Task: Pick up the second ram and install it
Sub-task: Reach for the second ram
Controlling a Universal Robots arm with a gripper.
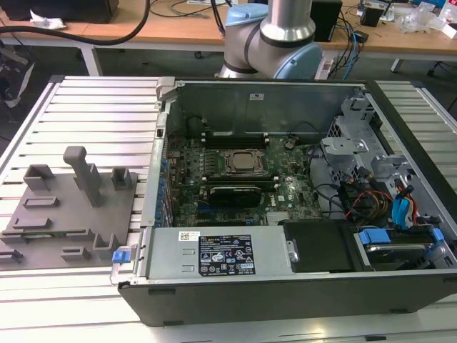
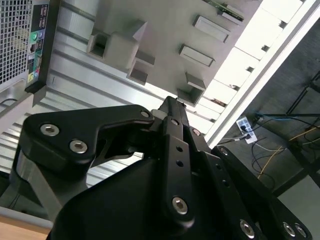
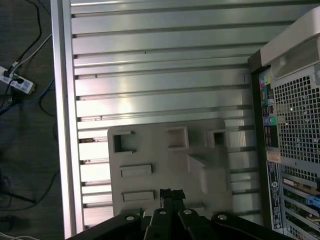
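One gripper closed tight, empty; second ram (thin green strip) well apart, at fixture edge.

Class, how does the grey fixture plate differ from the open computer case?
The fixture plate is low and plain grey; the computer case is tall and dark-walled. The fixture plate carries bare blocks; the computer case holds a motherboard and cables. Both lie on the slotted table.

Bright overhead light, metallic glare, soft shadows

The ribbed aluminium table carries a grey fixture plate beside an open computer case.
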